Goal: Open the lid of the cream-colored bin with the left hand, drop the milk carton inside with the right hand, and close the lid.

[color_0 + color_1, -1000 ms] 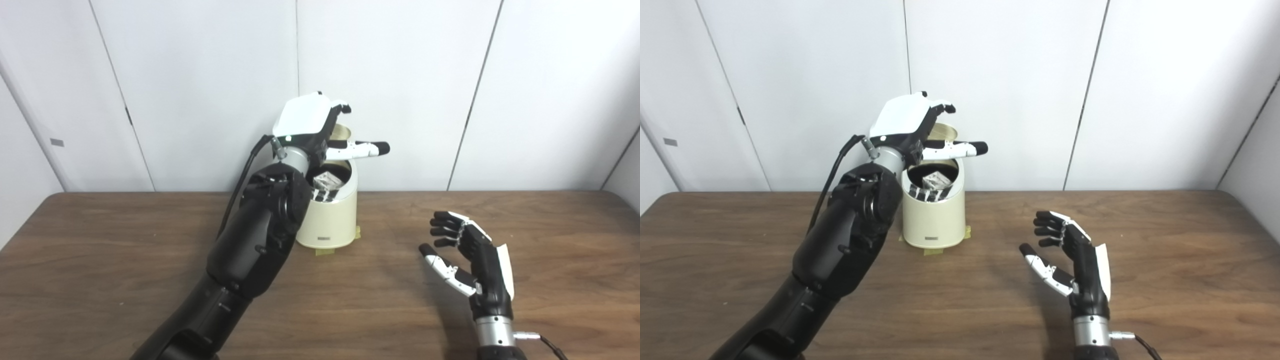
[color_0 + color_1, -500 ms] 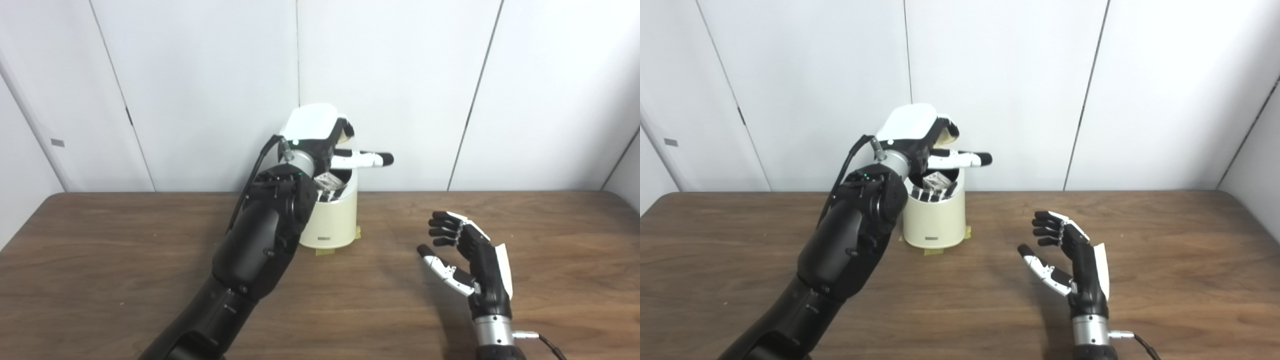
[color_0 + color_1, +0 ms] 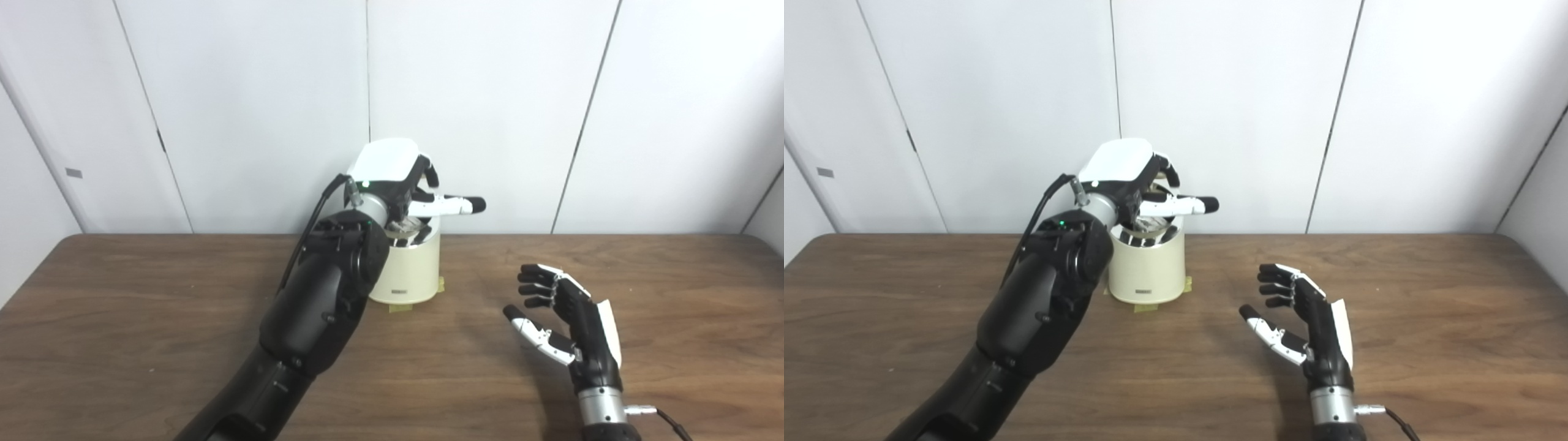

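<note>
Closing is the step in hand, judging by where everything sits. The cream-colored bin [image 3: 1146, 269] stands at the back of the table [image 3: 1427, 288], near the wall, on scraps of yellow tape that probably mark or fix its spot. The left robot hand [image 3: 1136, 177] rests over the bin's mouth, fingers curled down toward the far rim and the thumb stretched straight out to the right. The lid itself is hidden under that hand, so I cannot tell whether the fingers are gripping it or only pressing it down. Part of the mouth is open at the front, and something pale and crumpled shows inside, likely the milk carton [image 3: 404, 228], which would mean the drop is done. That fits the right robot hand [image 3: 566, 315]: it waits well apart from the bin, palm turned inward, fingers loosely spread and holding nothing, kept clear so the left arm has room. The lid needs a gentle push down until it seats.
</note>
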